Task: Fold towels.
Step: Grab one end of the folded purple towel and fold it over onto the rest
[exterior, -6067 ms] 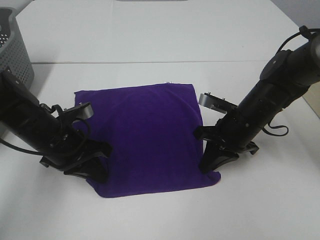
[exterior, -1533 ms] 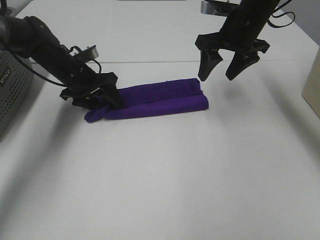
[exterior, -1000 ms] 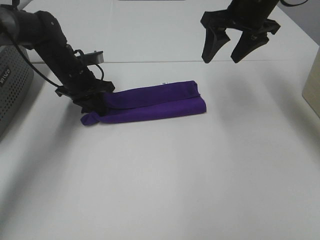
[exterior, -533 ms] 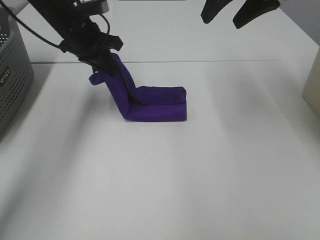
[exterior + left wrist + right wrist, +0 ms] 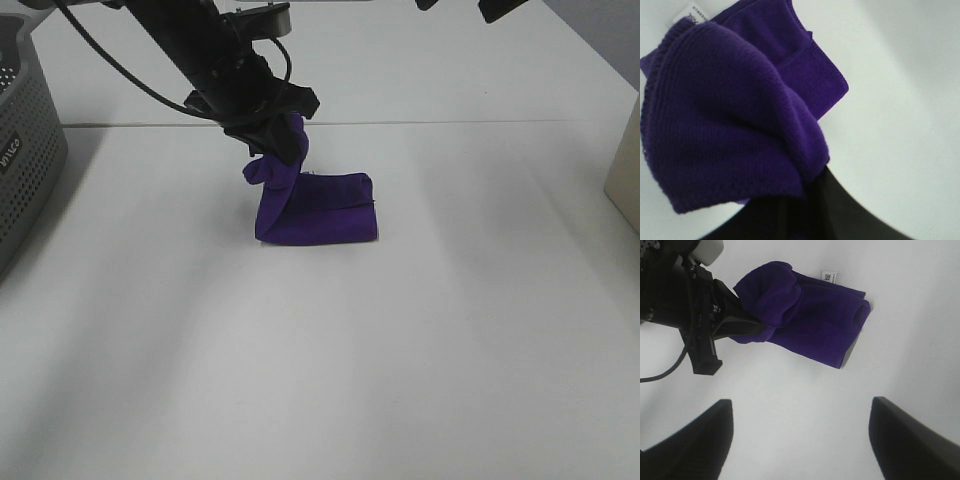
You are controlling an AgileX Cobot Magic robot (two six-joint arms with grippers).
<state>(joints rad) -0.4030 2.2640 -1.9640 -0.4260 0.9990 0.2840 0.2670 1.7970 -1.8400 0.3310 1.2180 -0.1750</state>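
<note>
A purple towel (image 5: 320,208) lies folded into a short strip on the white table (image 5: 420,330). My left gripper (image 5: 272,136) is shut on the towel's left end and holds it lifted and carried over the folded part. The left wrist view shows the bunched purple cloth (image 5: 725,120) close up, with the strip below it. My right gripper (image 5: 470,5) is open and empty, high at the far side, mostly out of the exterior view. In the right wrist view its two fingers (image 5: 690,440) stand wide apart above the towel (image 5: 810,320).
A grey perforated basket (image 5: 25,140) stands at the left edge. A pale box (image 5: 625,160) sits at the right edge. A seam (image 5: 450,122) between two tabletops runs behind the towel.
Both grippers folded the flat towel into a long strip. My left gripper then lifted its left end and moved it right over the strip. My right gripper let go and rose away.
</note>
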